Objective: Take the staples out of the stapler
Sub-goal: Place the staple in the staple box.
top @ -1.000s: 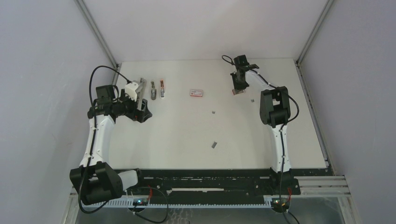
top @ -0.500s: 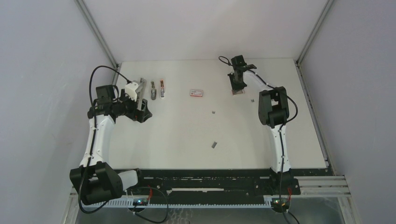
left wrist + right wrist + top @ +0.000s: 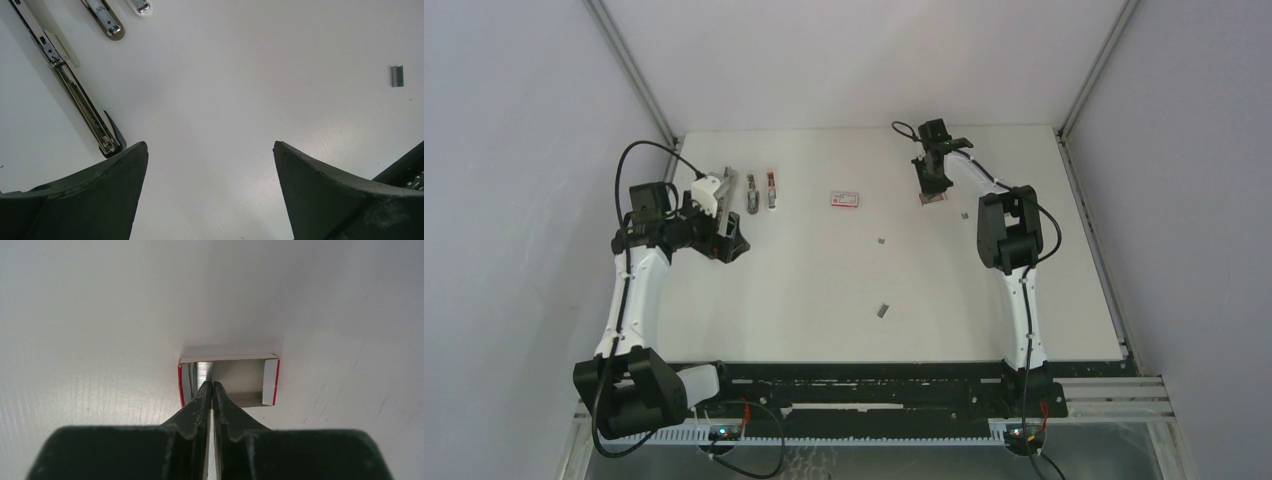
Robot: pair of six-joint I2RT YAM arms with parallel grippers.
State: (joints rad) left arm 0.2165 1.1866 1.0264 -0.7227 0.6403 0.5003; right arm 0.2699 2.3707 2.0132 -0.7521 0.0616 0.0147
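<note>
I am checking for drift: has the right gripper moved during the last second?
Yes. The right gripper shifted slightly left in the top view, toward the red-and-white box.

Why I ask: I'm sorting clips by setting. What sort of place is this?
Probably a robotics lab test cell, not an office: a white table boxed in by plain grey panels, the left arm and right arm bolted to a rail at its near edge.

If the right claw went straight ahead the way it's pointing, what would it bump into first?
Most likely the open red-and-white box, right at the shiny staple strip lying inside it. The shut right claw points into it; its tips may already touch, I can't tell the depth.
</note>
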